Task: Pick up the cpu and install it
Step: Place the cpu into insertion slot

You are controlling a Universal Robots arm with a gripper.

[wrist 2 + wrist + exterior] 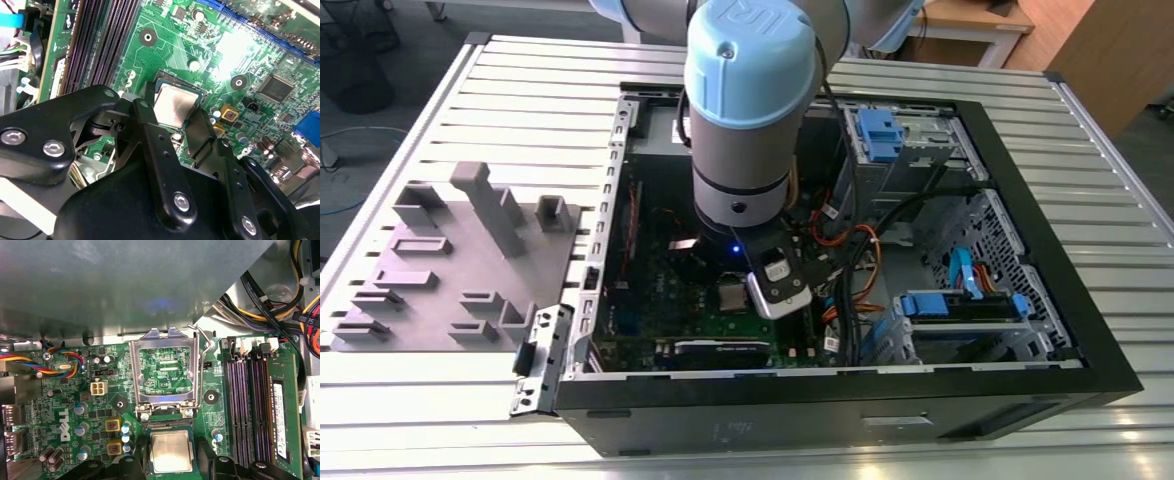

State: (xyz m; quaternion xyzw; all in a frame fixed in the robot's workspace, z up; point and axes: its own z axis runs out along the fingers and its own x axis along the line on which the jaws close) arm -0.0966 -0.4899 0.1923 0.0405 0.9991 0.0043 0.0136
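On the exterior view's left, grey plastic blocks (447, 255) stand on the bench (520, 90), then the arm (747, 110) reaches into the open computer case (854, 410), its gripper (171, 117) straddling the cpu (171, 450), which lies beside the raised socket frame (164, 372), though whether it clamps the cpu cannot be told, with cables (854, 290) crowding close on the right.

The circuit board (65, 390) was green with fine pale lines. The cpu (171, 451) had a dull silver top and pale rim; the socket frame (135, 370) was silver. The gripper (172, 110) was black. The arm (747, 110) was grey with a pale blue cap, the case (854, 425) black, the tabletop (520, 90) silver in ridged stripes, the blocks (494, 210) grey.
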